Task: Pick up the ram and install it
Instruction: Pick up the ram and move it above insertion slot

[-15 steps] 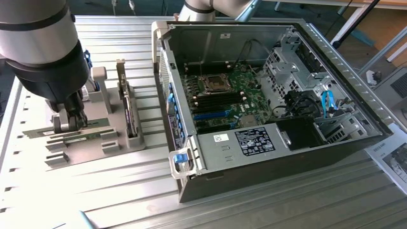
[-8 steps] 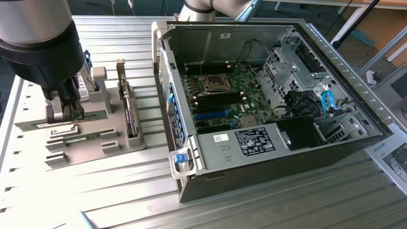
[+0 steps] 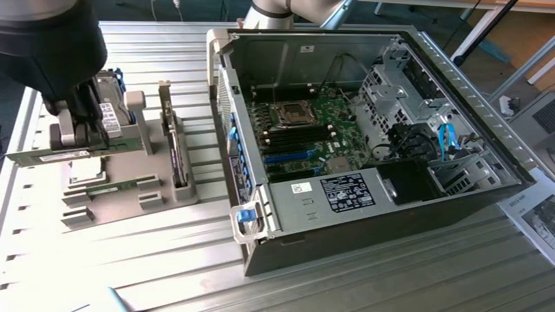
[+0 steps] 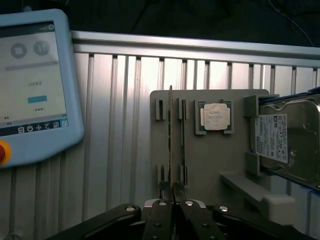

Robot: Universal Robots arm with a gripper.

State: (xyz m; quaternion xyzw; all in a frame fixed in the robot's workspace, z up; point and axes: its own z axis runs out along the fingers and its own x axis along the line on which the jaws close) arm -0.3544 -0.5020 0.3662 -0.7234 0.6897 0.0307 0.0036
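**Ram pinched over the holder, install not yet done**

Exterior view: your gripper (image 3: 77, 148) sits at the exterior view's left, over the grey holder tray (image 3: 130, 209). The jaws are pinching the ram (image 3: 36, 158) near its middle. The stick lies roughly level and looks clear of the tray slots, though you can't be fully sure from here. The hard drive (image 3: 109, 112) is just behind it and the expansion card (image 3: 173, 155) stands upright beside it. The open PC case (image 3: 347, 192) is well apart, toward the exterior view's right. Inside it, the motherboard (image 3: 305, 123) has black memory slots (image 3: 299, 135) with nothing in them.

Wrist view: the gripper (image 4: 173, 196) has its jaws pressed together on the ram (image 4: 171, 140), which shows edge-on as a thin line. Behind it are the tray (image 4: 210, 172), the processor (image 4: 216, 116) and the hard drive (image 4: 286, 142). A teach pendant (image 4: 32, 85) lies on the slatted table (image 4: 115, 125).

Step call: you are in the pick phase, grasp made, so roughly the first half of the task. The install calls for a firm pinch that doesn't let the stick twist. It also calls for the stick's long edge to line up with a memory slot, clear of the case wall, and for a straight press
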